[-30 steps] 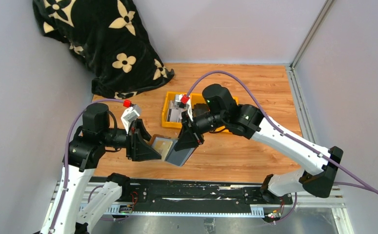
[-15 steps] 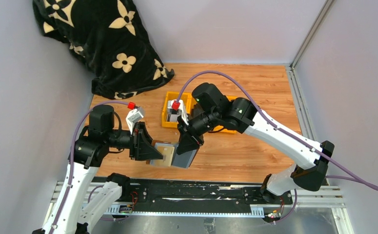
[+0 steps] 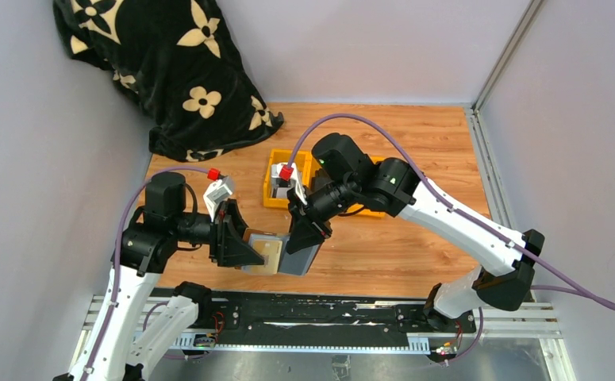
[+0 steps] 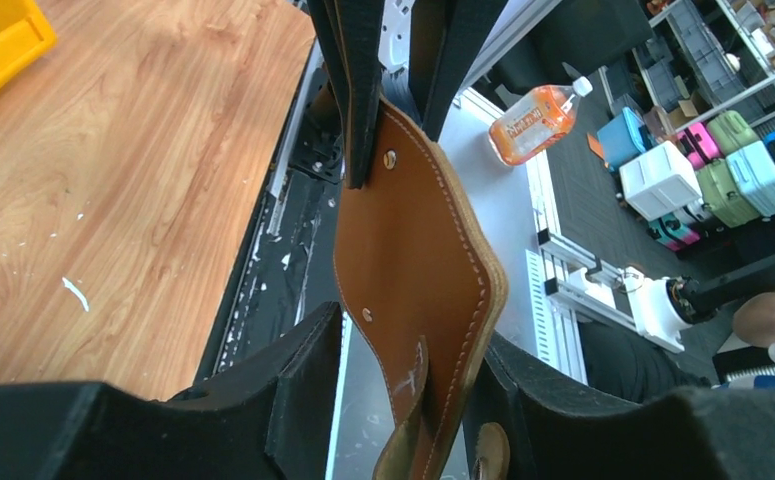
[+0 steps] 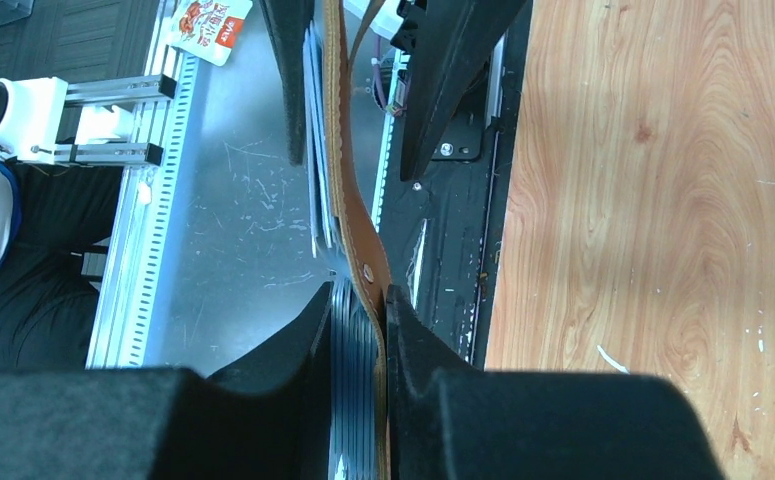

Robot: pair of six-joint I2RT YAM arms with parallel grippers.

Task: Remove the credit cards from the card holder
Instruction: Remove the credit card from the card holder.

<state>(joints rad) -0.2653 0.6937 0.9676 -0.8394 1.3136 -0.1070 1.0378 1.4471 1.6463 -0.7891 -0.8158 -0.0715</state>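
The holder [image 4: 413,250] runs off the bottom edge in both wrist views; what it holds cannot be told. From above, the right arm [image 3: 391,186] covers much of the bin [image 3: 270,194]; the top edge cuts the blanket [image 3: 161,63]

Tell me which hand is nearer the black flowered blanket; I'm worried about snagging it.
Left. The left hand sits on the side of the card holder toward the blanket; the right hand grips its other side, farther away.

The bench [image 3: 439,147] was free along its right edge; yellow bins [image 3: 272,190] blocked the middle, a blanket [image 3: 177,71] the far left corner.
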